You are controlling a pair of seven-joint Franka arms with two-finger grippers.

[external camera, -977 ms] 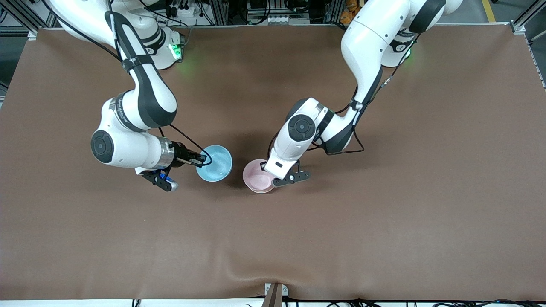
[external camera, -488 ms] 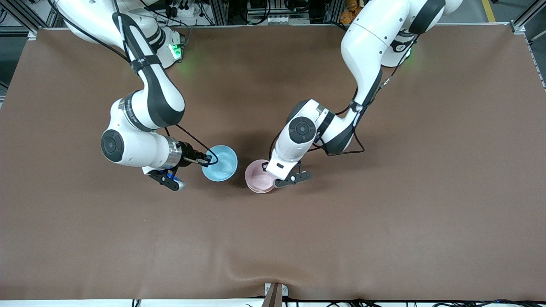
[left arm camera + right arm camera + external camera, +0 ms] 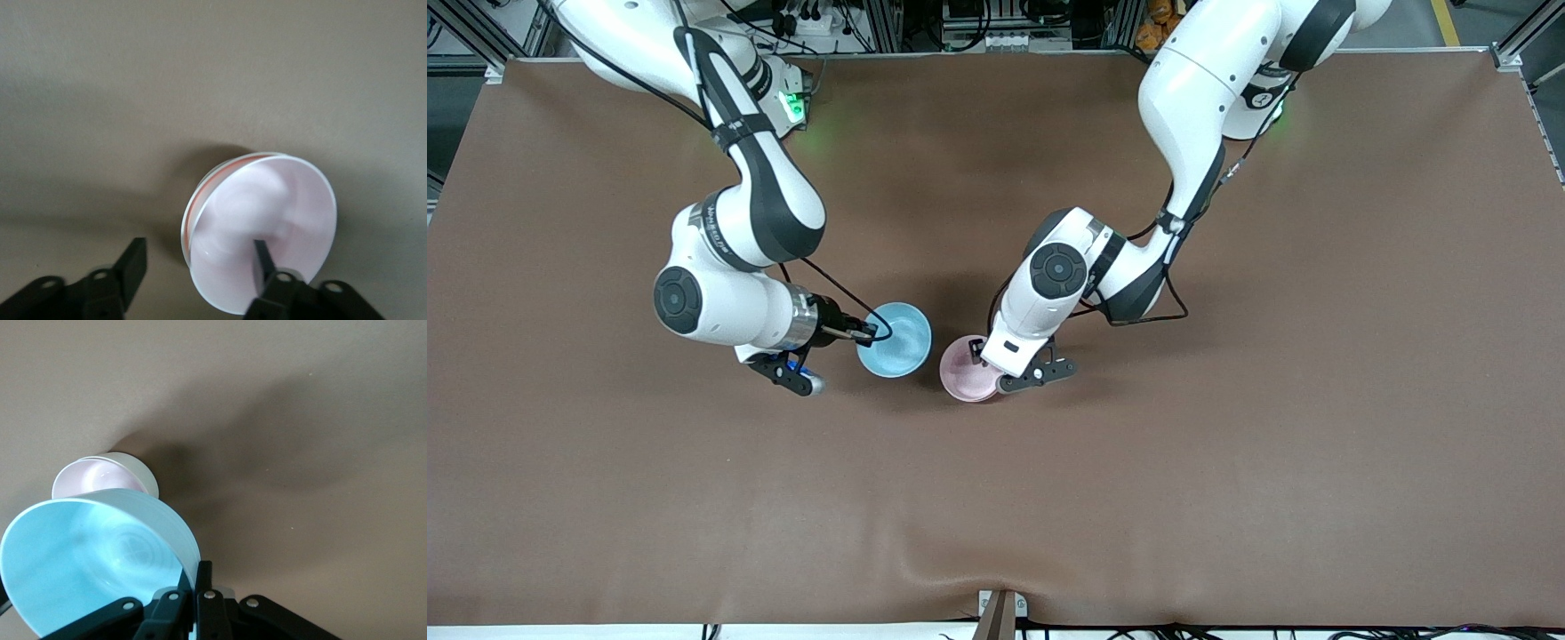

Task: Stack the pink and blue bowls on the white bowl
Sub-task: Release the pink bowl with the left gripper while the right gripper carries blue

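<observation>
The pink bowl (image 3: 966, 373) sits nested in the white bowl, whose rim (image 3: 189, 223) and outer wall (image 3: 137, 472) show around it. My left gripper (image 3: 992, 366) is open over the pink bowl (image 3: 267, 213), one finger (image 3: 261, 257) inside it and the other (image 3: 135, 260) outside, well clear of the rim. My right gripper (image 3: 864, 336) is shut on the rim of the light blue bowl (image 3: 895, 340). It holds that bowl (image 3: 93, 560) tilted above the table, beside the stack on the right arm's side.
The brown table mat (image 3: 1227, 444) lies bare around the bowls. The left arm's elbow (image 3: 1058, 271) hangs over the mat well to the upper right of the stack in the front view.
My right arm has carried the blue bowl toward the pink bowl, closing the gap between them. My left gripper and the pink bowl have barely shifted.
</observation>
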